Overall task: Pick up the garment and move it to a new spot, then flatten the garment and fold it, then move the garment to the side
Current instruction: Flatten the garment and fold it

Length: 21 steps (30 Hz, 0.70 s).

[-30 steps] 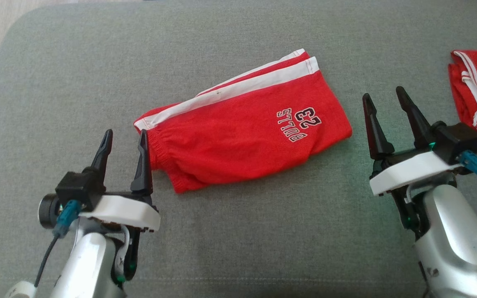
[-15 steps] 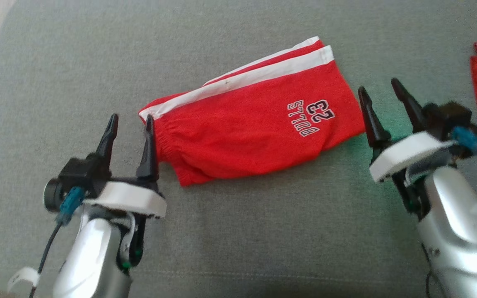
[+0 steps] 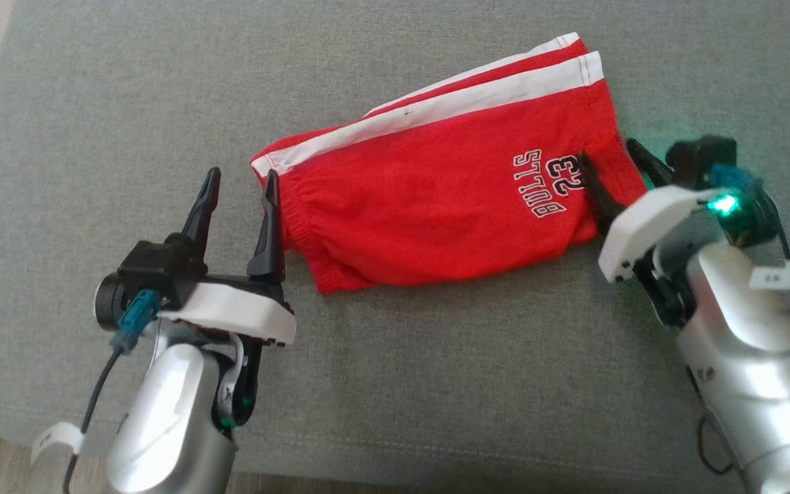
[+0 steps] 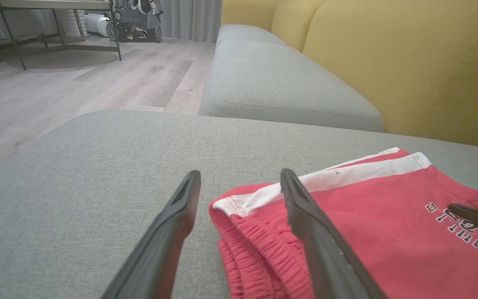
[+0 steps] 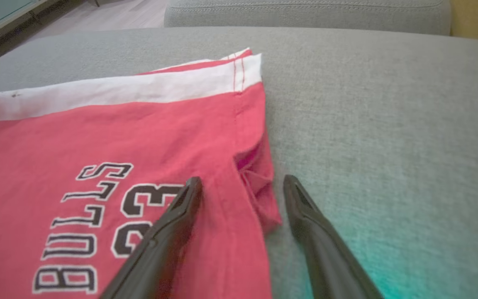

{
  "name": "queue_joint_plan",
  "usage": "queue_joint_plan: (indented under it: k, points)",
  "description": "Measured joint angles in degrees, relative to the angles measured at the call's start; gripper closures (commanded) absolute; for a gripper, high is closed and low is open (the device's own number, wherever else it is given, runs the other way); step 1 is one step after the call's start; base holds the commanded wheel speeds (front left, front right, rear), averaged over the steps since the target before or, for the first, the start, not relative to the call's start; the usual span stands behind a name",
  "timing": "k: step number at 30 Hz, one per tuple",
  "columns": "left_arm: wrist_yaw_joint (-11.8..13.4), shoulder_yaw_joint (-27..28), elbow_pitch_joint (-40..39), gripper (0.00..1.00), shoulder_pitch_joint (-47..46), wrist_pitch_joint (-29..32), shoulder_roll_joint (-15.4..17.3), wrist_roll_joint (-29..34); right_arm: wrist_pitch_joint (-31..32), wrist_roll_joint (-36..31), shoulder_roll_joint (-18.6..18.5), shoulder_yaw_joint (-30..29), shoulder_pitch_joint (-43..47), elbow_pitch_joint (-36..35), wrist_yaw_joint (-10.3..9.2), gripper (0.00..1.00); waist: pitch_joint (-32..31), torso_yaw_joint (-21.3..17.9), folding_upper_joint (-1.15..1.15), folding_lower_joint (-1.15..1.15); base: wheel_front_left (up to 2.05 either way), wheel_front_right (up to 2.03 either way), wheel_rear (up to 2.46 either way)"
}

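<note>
Lower left gripper [image 3: 243, 173] and right gripper [image 3: 607, 151], both spread wide, astride opposite ends of red shorts [image 3: 436, 185]; pinch all folded layers, close simultaneously, lift level

A grey fabric cushion [image 3: 436, 384] carries everything. One folded pair of red shorts [image 3: 436, 199], white-striped and printed BULLS 23, lies flat on it between the two pincers. The elastic waistband end sits just beside the left gripper [image 3: 241, 175]. The hem end lies at the right gripper [image 3: 606, 152], whose spread fingers straddle that edge.
</note>
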Motion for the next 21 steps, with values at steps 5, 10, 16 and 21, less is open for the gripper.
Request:
queue_joint_plan:
  k: [5, 10, 16, 21]
  points:
    - [-0.4, 0.01, 0.15, 0.0, -0.31, 0.0, -0.09, 0.02, 2.29, 2.99, 1.0, 1.43, -2.5, 2.09, 0.0, 0.74, 0.06, -0.18, 0.0, 0.0, 0.0, 0.0, 0.0]
    - [-0.41, 0.1, 0.14, 0.0, -0.91, 0.0, -0.21, 0.1, 2.04, 5.48, 1.15, 2.42, -2.7, 2.64, 0.0, 1.0, -0.29, -0.59, 0.0, 0.0, 0.0, 0.0, 0.0]
    - [-0.42, 0.46, 0.14, 0.0, -0.86, 0.0, -0.29, 0.59, -2.5, 8.12, 1.74, 0.69, 1.25, 1.6, 0.0, 1.0, -1.4, -1.82, 0.0, 0.0, 0.0, 0.0, 0.0]
    - [-0.51, 0.91, 0.13, 0.0, 0.04, 0.0, -0.2, 0.63, -5.91, 9.6, 3.63, -2.74, 7.82, -1.51, 0.0, 1.0, -2.53, -3.49, 0.0, 0.0, 0.0, 0.0, 0.0]
